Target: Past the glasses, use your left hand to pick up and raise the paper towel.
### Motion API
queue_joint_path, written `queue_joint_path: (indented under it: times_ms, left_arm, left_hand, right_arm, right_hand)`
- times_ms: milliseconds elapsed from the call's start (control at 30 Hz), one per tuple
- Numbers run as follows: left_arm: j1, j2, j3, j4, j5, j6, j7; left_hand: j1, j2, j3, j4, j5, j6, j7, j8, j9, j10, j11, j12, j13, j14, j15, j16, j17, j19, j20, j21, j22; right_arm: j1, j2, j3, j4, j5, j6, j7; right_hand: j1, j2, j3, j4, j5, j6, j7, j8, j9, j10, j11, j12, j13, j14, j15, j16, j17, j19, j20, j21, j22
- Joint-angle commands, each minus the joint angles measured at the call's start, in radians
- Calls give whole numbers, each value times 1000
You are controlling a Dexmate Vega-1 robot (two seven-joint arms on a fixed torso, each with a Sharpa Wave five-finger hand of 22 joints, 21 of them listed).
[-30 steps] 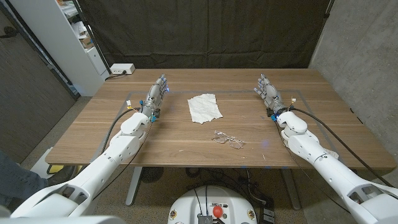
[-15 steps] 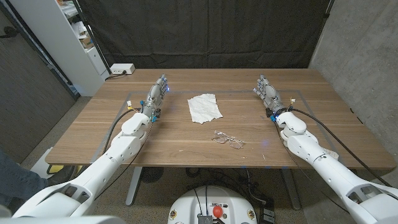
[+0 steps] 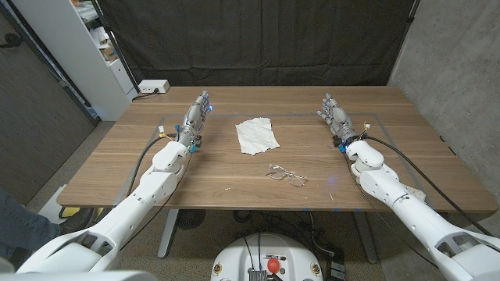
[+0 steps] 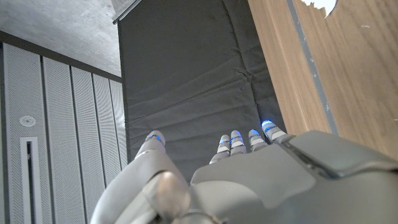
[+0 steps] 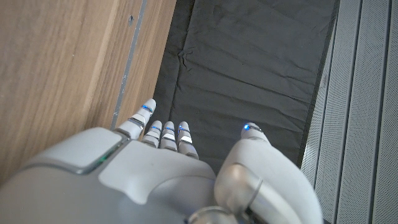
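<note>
Two robot hands hover above a wooden table [image 3: 234,176], one toward each side, with the task's things between them.

Left hand [image 3: 197,115]: above the table's left part, fingers stretched straight toward the far edge. It holds nothing. It stands well apart from the paper towel, on that sheet's left. In the left wrist view the left hand [image 4: 249,168] shows from behind, fingertips [image 4: 236,134] side by side and extended, thumb set apart.

Right hand [image 3: 335,115]: above the table's right part, fingers likewise extended and slightly spread, nothing in its hold. In the right wrist view the right hand [image 5: 168,174] shows its fingers [image 5: 166,129] straight and close together, thumb set off to one side, beside the table's edge.

Paper towel [image 3: 257,135]: one white, crumpled sheet lying flat on the table, near the middle and toward the far half. A torn white corner of the paper towel [image 4: 323,5] shows at the frame's edge in the left wrist view.

Glasses [image 3: 286,176]: one thin-framed pair lying on the table, nearer the robot than the paper towel and slightly to its right, apart from it.

Other: a dark curtain [image 3: 258,39] behind the table; a white shelf unit [image 3: 82,47] at the far left; a white power strip [image 3: 152,87] on the table's far left corner.
</note>
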Motion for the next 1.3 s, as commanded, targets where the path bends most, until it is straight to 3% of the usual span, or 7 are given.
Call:
queue_joint_path:
  times_ms: [33,833,1300]
  left_arm:
    - [-3,-3,16,18,73,-78,25]
    - [4,6,26,-15,111,-123,24]
    - [9,14,31,-53,161,-148,50]
  left_hand:
    - [16,2,4,-8,4,7,-1,6,4,14,-3,10,3,10,1,11,1,-33,9,-2,4]
    - [30,6,7,-19,5,22,-7,7,4,23,-3,11,3,23,1,11,1,-26,14,-12,4]
    - [39,9,9,-26,5,26,-9,6,4,29,-8,12,3,31,-3,11,1,-25,18,-19,4]
  right_arm:
    - [-22,-3,8,-27,-1,8,-17]
    - [-78,-19,26,-88,4,11,-53]
    - [-82,-19,33,-82,20,18,-37]
  right_hand:
    - [8,2,5,-5,5,6,5,6,1,6,4,6,4,0,-1,5,-1,9,0,-7,6]
    - [8,5,3,-7,5,14,6,7,1,13,4,7,4,5,-1,7,-5,17,2,-19,6]
    - [8,7,2,-8,5,19,5,8,1,19,4,8,4,8,-3,7,-8,22,1,-26,6]
